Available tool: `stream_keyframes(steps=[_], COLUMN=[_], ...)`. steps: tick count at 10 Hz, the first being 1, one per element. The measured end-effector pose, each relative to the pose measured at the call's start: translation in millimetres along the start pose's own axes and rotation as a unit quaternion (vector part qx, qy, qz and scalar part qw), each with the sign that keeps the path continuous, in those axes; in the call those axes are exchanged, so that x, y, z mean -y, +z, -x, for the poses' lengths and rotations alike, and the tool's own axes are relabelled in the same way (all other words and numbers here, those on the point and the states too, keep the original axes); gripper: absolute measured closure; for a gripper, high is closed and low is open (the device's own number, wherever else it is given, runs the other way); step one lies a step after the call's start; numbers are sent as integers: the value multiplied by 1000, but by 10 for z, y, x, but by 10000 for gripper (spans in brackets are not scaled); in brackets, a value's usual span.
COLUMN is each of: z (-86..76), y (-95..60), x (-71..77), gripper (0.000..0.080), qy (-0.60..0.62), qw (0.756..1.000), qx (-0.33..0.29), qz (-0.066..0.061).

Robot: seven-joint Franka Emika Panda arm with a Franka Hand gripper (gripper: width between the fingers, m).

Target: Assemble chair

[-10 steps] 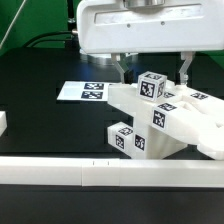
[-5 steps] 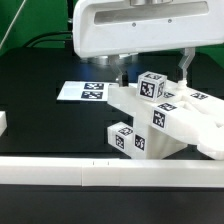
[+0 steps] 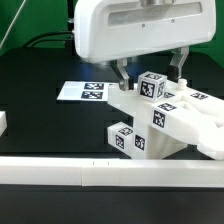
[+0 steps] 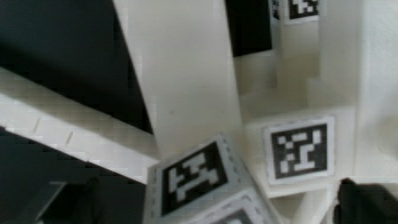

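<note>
The chair (image 3: 175, 120) is a cluster of white blocky parts with black-and-white tags, at the middle right of the exterior view. A tagged leg block (image 3: 151, 86) stands up from its top. My gripper (image 3: 150, 70) hangs just above it, open and holding nothing. One of its fingers (image 3: 121, 75) is on the left of the block and the other is on the right. In the wrist view the chair's white bars and tags (image 4: 299, 148) fill the picture. My gripper (image 4: 222, 205) shows there only as dark fingertips (image 4: 365, 200) at either side of a tagged block (image 4: 199, 175).
The marker board (image 3: 85, 92) lies flat on the black table left of the chair. A long white border rail (image 3: 90, 176) runs along the front. A small white block (image 3: 3, 122) sits at the left edge of the exterior view.
My gripper has turned in place over the tagged block. The chair parts have not moved.
</note>
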State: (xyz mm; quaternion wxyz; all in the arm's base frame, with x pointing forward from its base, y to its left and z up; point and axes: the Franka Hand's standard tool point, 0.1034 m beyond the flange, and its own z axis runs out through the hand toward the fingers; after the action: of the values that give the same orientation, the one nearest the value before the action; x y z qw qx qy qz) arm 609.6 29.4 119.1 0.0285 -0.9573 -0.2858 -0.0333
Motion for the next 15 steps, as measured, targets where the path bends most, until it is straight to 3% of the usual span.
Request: stream_keyframes(steps=[3,4,5,6,7,9,11,15], z=[4,9,10,11,12,11,9,-33], y=[7,7,8,8,8,8,12,17], x=[-3,-10,-12,-13,-14,-11,-8,17], gripper=[150,264,431,431,514,514,514,512], qy=[-81,-103,-101,-101,-101,-73,35,207], qw=[997,995,995,995,995,997,999,978], qx=[2,2,2,2,2,1,-7,-21], qz=[4,4,4,4,4,3,3,2])
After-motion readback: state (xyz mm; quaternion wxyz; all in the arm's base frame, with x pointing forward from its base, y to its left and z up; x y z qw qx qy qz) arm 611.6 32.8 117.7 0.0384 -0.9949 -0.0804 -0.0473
